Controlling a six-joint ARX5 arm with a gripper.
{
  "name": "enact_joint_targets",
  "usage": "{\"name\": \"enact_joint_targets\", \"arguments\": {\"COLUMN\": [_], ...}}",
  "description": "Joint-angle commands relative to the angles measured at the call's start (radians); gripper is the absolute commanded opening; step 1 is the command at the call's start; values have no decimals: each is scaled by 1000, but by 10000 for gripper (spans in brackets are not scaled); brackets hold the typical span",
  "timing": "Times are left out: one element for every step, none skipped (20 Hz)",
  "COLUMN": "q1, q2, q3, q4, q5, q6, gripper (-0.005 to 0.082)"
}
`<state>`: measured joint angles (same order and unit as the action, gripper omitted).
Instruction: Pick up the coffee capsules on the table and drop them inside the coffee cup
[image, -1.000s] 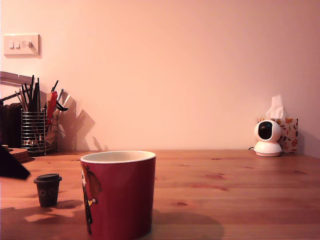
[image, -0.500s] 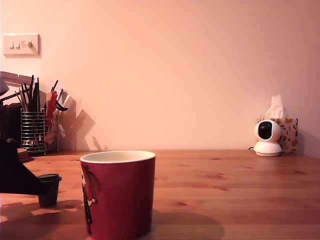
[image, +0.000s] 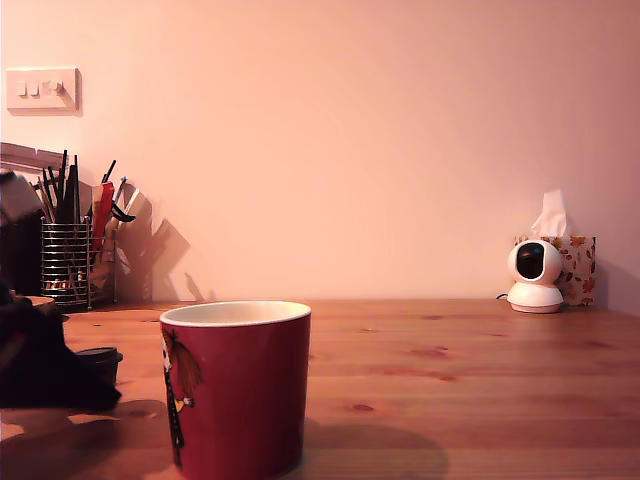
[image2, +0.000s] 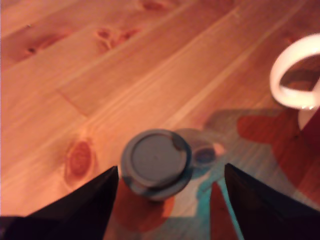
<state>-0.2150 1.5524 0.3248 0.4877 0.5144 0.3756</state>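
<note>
A wooden table (image: 480, 380) of warm, knotted pine planks fills the scene, its grain running in long parallel boards. Near the front stands the coffee cup (image: 238, 390), a smooth, straight-walled dark-red mug with a cream rim and a cartoon figure on its side; in the wrist view its pale looped handle (image2: 296, 75) shows at the frame edge. A dark coffee capsule (image2: 156, 162), a small tapered pod with a flat round top and a wider rim, stands upright on the table toward the exterior view's left of the cup, apart from it. In the exterior view only its rim shows (image: 100, 355), the rest hidden behind the black gripper (image: 45, 370).

At the back, a wire-mesh pen holder (image: 72, 265) stands on the exterior view's left; a white dome camera (image: 535, 275) and a patterned tissue box (image: 575, 268) stand far right. The broad tabletop between them lies bare.

The gripper (image2: 167, 200) is spread wide, one dark wedge-shaped finger (image2: 82, 205) on either side of the capsule. Neither clearly touches it.
</note>
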Motion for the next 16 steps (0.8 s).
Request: {"name": "enact_joint_targets", "arguments": {"q1": [-8,-11,-11,-11,-11,-11,-11,-11,-11,-11,-11,-11,-11,-11,-11,-11], "q2": [20,26,26,26,26,26,26,26,26,26,26,26,26,26,26,26], "q3": [-10,-9,-9,-8,-8,-8,-8,-8,-8,-8,-8,-8,-8,-8,-8,-8], "q4": [19,33,43,45,44,44,46,47,48,53,62,70,72,70,70,71], "q5": [-5,-13,-27,-31,-32,-40,-52,-56,-60,-60,-59,-58,-50,-47,-43,-43], "q6": [-3,-2,-2,-2,-2,-2,-2,-2,-2,-2,-2,-1,-1,0,-1,-1], "gripper": [616,608,601,601,601,601,599,572,503,421,349,274,233,212,193,173]}}
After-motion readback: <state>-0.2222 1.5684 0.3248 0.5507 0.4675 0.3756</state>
